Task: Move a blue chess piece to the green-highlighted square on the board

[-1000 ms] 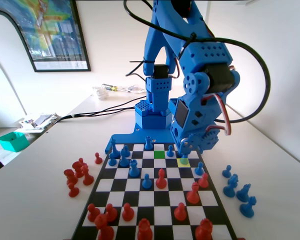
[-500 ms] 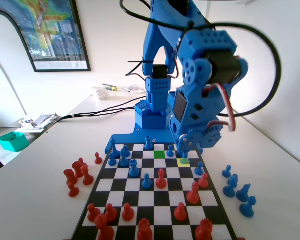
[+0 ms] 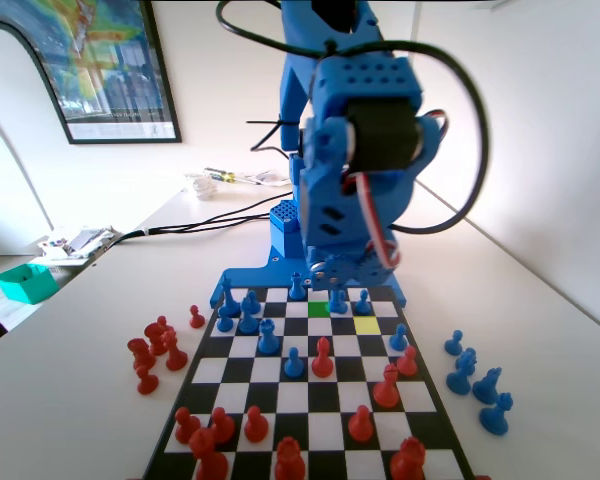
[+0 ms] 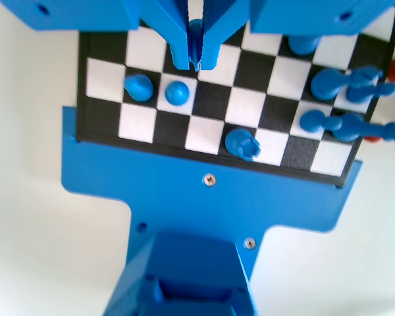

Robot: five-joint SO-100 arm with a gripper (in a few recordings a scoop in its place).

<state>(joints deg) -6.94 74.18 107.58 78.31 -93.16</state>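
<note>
Claw (image 4: 195,58) clenched on the small slim blue plastic chess piece with the pointed top (image 4: 195,36); wrist view shows both jaws pressed against its sides, piece pinned upright between them. In the fixed view the claw (image 3: 332,290) hangs low at the far end of the flat black-and-white chequered board with the blue plastic edge (image 3: 435,400), right at the bright solid green-highlighted square (image 3: 319,309). Cannot tell whether the piece's base touches the board or sits just above it.

Wrist view, just beside the claw: 2 round-headed blue pawns (image 4: 139,87) (image 4: 177,92) on neighbouring squares to the picture's left, 1 blue crowned piece (image 4: 242,143) on the row nearest the blue base plate (image 4: 204,197), a cluster of blue pieces (image 4: 345,82) at the right edge, too overlapped to count.

Fixed view: one yellow-highlighted square (image 3: 366,325), two columns right and one row nearer than the green one, bare. Off-board on the white desk (image 3: 70,400): 5 blue pieces (image 3: 475,380) in a group right of the board, a bunch of red pieces (image 3: 158,350) left of it, about 6, overlapping. Red pieces on the board: 3 mid-board (image 3: 323,357), the rest along the near rows (image 3: 255,425).

One teal plastic tray (image 3: 25,282) at the desk's far left; contents not visible.
</note>
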